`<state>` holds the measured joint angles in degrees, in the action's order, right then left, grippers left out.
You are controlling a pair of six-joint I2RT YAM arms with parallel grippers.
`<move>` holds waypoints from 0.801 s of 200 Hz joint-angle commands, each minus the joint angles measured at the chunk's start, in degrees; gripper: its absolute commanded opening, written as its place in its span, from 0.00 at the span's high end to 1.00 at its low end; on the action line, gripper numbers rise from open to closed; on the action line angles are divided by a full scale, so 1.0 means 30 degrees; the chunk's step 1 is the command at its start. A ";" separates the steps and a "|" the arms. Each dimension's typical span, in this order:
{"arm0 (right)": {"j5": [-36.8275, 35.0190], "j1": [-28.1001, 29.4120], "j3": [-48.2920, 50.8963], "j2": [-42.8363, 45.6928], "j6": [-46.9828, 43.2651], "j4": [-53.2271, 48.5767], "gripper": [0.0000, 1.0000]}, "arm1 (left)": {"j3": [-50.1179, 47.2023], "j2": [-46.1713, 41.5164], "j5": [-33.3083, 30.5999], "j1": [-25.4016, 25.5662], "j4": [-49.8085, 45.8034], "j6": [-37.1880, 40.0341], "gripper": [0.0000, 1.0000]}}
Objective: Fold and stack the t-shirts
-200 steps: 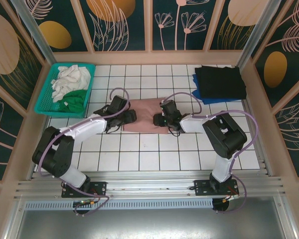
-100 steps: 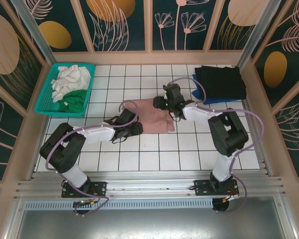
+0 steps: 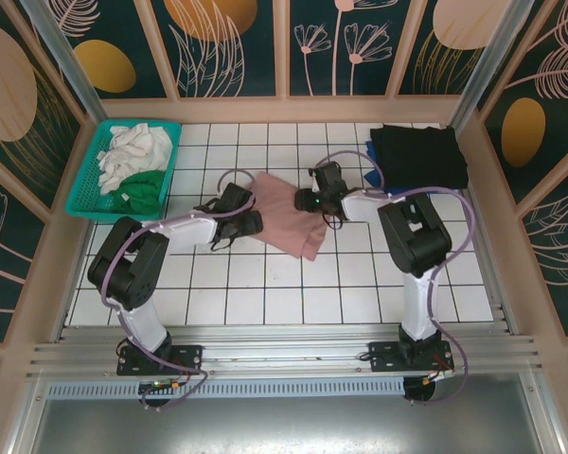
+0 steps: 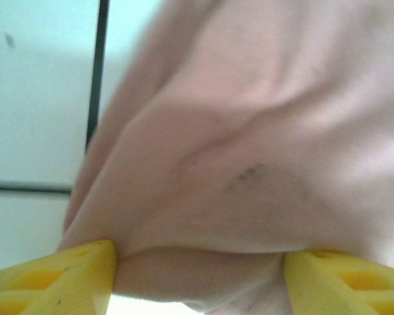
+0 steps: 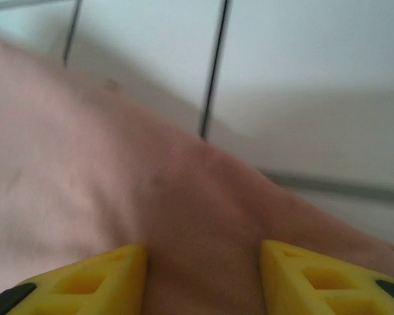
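The dusty-pink folded cloth t-shirt (image 3: 286,225) lies skewed mid-table on the white tiled table (image 3: 265,293). The left gripper (image 3: 246,225) is well open at its left edge, and the right gripper (image 3: 309,200) is about half open over its far right edge. To reach the black-on-blue folded stack (image 3: 418,156) tidily, both arms should probably grip and lift together and keep their spacing, so the fold neither sags nor opens.

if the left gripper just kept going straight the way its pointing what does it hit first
The dusty-pink t-shirt, almost at once: its cloth lies right between the left gripper's yellow fingers and rises in front of them. What lies past the cloth is hidden.
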<state>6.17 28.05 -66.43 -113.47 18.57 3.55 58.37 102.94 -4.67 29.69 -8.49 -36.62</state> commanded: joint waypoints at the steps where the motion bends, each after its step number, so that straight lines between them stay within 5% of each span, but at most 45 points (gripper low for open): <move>1: -0.0804 0.0012 0.3915 0.2664 0.1555 -0.1077 0.51 | 0.2462 0.1498 -0.0260 -0.0112 -0.1185 0.1892 0.30; 32: -0.0870 0.0487 0.8967 0.7537 0.3967 -0.1121 0.51 | 0.6345 0.4396 0.1106 -0.0112 -0.1985 0.2727 0.29; 64: -0.1867 -0.0915 0.9677 1.1340 0.3918 -0.2042 0.39 | 1.0189 0.7053 0.3059 -0.0084 -0.2517 0.3182 0.29; 107: 0.0559 -0.3625 0.7558 0.8634 0.2391 -0.1025 0.27 | 1.1538 0.6666 0.3072 -0.0084 -0.3059 0.3331 0.26; 160: 0.4202 -0.3750 0.5654 0.5030 0.1208 0.1017 0.25 | 0.4400 0.2019 0.3251 0.0366 -0.0984 0.2418 0.24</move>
<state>12.53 16.60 -47.18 -95.64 24.82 2.81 79.72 115.35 4.03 29.47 -13.67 -28.08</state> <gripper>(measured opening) 0.750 0.760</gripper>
